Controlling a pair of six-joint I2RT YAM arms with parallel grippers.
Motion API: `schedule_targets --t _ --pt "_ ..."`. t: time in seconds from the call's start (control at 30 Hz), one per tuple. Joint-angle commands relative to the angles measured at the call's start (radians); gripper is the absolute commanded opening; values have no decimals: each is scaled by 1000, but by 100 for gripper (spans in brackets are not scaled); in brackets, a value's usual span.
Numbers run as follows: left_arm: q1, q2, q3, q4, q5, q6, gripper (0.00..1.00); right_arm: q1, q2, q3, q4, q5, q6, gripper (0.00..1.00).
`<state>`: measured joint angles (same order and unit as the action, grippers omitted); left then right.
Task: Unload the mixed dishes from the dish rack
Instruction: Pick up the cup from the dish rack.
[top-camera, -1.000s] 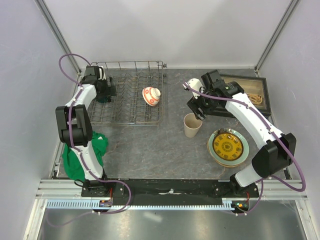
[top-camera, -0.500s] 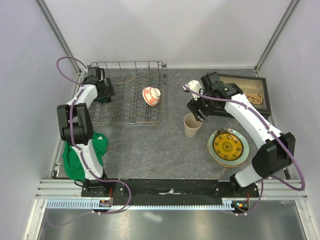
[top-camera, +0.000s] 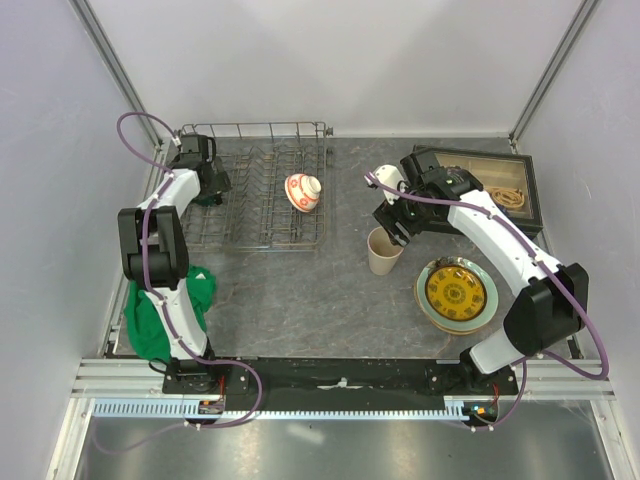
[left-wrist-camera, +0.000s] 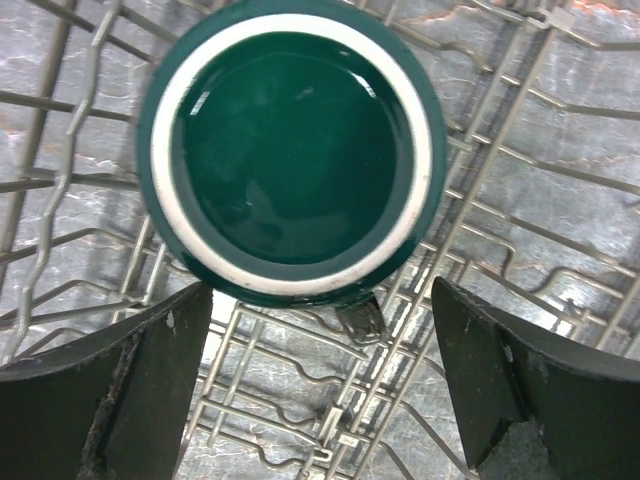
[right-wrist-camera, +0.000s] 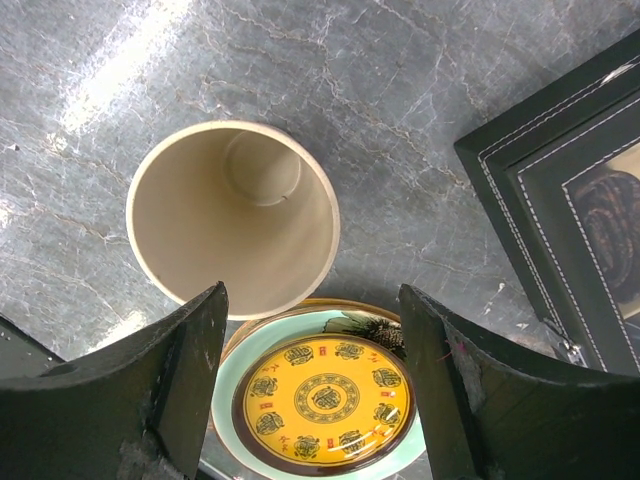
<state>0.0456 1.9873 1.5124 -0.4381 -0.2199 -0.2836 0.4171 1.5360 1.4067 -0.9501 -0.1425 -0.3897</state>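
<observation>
Top external: one bowl in the dish rack, one cup outside.

Crumpled green cloth at the near-left edge of the grey marbled tabletop, dark-framed box at far right.

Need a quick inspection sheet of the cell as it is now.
Surface: grey stone-look table, nothing spilled seen.
Job's things: dish rack holds dark green mug and red-and-white bowl; beige cup and yellow-gold dish on pale green plate stand on table.
Clutter: green cloth, dark-framed box.
Grippers: left claw open above mug; right claw open above cup.
Cables: purple cables loop along both arms.
Surroundings: pale walls, metal frame posts; nothing else seen.
</observation>
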Motion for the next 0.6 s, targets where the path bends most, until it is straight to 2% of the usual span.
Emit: schedule_targets --t 0.0,0.1,0.4,0.57 --pt "-3 8 -3 24 -59 -37 92 5 -11 -9 19 -12 -5 77" --pt "-3 1 -15 22 -58 -43 90 5 -13 -11 19 -14 -8 77" --pt "-3 -24 -53 24 -70 -37 76 5 -19 -22 20 -16 -8 77" --pt "-3 -36 -63 27 -62 -28 64 3 -20 -26 20 -11 -9 77"
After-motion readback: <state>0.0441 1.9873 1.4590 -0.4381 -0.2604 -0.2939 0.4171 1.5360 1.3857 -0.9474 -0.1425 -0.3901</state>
